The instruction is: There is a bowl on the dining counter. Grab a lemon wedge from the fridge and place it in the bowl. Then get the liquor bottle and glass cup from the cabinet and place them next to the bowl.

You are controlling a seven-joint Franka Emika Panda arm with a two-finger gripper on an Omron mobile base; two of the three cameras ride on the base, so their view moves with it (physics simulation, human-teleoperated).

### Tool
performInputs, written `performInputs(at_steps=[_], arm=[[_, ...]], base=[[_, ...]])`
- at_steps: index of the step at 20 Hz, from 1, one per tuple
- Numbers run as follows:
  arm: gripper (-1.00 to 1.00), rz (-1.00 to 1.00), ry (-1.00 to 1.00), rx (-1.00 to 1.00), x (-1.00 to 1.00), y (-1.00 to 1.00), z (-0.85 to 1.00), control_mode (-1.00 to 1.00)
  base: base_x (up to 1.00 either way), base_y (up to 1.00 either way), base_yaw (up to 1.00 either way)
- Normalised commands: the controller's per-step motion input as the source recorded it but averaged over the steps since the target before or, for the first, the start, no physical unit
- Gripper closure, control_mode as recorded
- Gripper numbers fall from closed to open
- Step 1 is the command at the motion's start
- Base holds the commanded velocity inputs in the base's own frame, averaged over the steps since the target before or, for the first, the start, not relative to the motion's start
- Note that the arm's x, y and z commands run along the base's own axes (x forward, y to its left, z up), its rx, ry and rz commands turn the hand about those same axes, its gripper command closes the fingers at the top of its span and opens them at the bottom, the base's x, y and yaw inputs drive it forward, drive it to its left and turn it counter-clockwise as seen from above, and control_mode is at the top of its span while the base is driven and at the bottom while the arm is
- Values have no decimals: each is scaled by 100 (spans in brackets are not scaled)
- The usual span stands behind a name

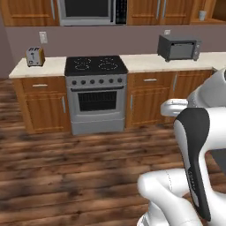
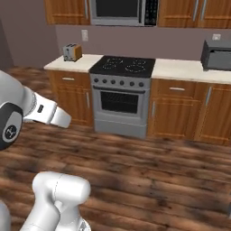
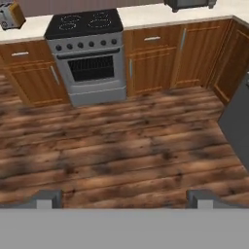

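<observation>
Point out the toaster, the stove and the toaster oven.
toaster (image 1: 35, 56): left base view, on its front face.
stove (image 1: 96, 65): left base view, on the black cooktop between the burners.
toaster oven (image 1: 178, 47): left base view, on its front door.

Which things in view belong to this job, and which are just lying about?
Job:
- wall cabinet
- small grey cup on the open shelf, possibly the one wanted, too small to be sure
- pincer, open, holding nothing

Lying about:
- toaster
- stove
- microwave
- toaster oven
</observation>
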Motion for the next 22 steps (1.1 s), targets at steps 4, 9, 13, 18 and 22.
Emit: performInputs(at_steps=[4,9,13,18,22], arm=[[-100,0,0,0,0,0,0,100],[-100,0,0,0,0,0,0,100],[-100,0,0,0,0,0,0,100],[-100,0,0,0,0,0,0,100],[-100,0,0,0,0,0,0,100]], base=[[100,39,-26],[100,10,-22],[100,-4,-14],[100,-21,-6],[96,-30,-1]])
